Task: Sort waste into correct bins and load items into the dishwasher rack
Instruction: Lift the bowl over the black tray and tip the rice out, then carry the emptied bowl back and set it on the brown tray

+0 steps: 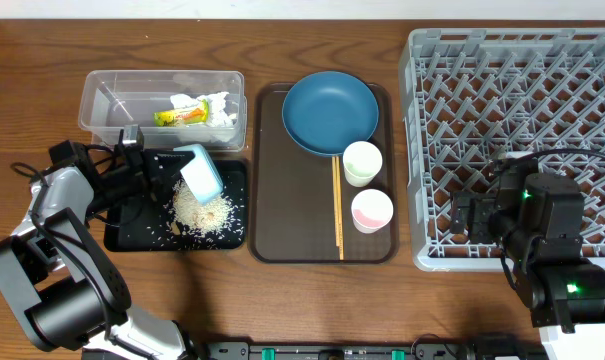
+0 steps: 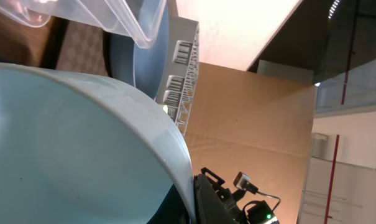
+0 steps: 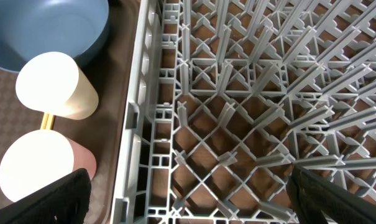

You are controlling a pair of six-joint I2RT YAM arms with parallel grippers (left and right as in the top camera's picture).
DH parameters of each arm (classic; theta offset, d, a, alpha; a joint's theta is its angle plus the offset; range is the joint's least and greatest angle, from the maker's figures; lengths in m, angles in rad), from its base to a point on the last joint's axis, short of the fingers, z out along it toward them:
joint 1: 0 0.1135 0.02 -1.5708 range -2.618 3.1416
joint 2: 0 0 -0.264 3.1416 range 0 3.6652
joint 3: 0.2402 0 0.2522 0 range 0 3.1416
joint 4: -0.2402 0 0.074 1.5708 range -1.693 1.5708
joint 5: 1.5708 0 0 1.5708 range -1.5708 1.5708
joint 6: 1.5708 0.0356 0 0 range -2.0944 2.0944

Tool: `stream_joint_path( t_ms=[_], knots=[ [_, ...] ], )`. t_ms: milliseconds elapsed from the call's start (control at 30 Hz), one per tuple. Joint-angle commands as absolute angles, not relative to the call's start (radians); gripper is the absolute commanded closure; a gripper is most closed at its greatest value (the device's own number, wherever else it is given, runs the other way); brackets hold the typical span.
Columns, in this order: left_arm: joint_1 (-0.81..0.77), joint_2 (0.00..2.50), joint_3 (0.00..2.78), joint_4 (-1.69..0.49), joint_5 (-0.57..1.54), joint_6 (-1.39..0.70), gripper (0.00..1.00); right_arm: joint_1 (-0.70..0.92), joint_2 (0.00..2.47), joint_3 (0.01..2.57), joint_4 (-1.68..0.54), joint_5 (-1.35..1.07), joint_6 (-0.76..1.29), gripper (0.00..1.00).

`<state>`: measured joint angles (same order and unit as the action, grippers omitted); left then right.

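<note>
My left gripper [image 1: 174,172] is shut on the rim of the light blue bowl [image 1: 199,174] and holds it tipped on its side over the black tray [image 1: 122,238]. White rice grains [image 1: 202,213] lie heaped and scattered in that tray. The bowl [image 2: 69,149] fills the lower left of the left wrist view. The clear tub [image 1: 107,100] holds the crumpled napkin [image 1: 216,108] and the yellow-green wrapper [image 1: 180,116]. My right gripper [image 3: 188,193] is open over the front left corner of the grey dishwasher rack [image 1: 512,140]. The dark blue plate [image 1: 329,113], cream cup [image 1: 362,162], pink cup [image 1: 372,211] and chopsticks [image 1: 337,205] sit on the brown tray.
The brown serving tray [image 1: 282,210] lies between the black tray and the rack. In the right wrist view the cream cup [image 3: 54,84], pink cup [image 3: 38,168] and plate [image 3: 45,28] lie just left of the rack wall [image 3: 135,124].
</note>
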<state>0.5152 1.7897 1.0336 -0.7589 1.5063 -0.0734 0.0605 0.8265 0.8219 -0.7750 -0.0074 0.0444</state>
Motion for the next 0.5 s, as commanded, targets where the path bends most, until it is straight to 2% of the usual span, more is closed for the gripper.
stream_joint_path(
  t_ms=[0,100,233,467],
  knots=[
    [0.507,1.780,1.038,-0.767,1.551,-0.038,0.94,0.065,0.823,0.843,-0.772,-0.004,0.055,0.01],
    [0.467,1.746,1.040,-0.768,1.482,-0.038,0.94,0.065,0.823,0.843,-0.773,-0.004,0.055,0.01],
    [0.348,1.635,1.053,-0.768,1.264,-0.057,0.94,0.065,0.823,0.843,-0.770,-0.004,0.054,0.01],
    [0.019,1.503,1.090,-0.677,0.825,-0.121,0.94,0.065,0.823,0.843,-0.771,-0.004,0.054,0.01]
  ],
)
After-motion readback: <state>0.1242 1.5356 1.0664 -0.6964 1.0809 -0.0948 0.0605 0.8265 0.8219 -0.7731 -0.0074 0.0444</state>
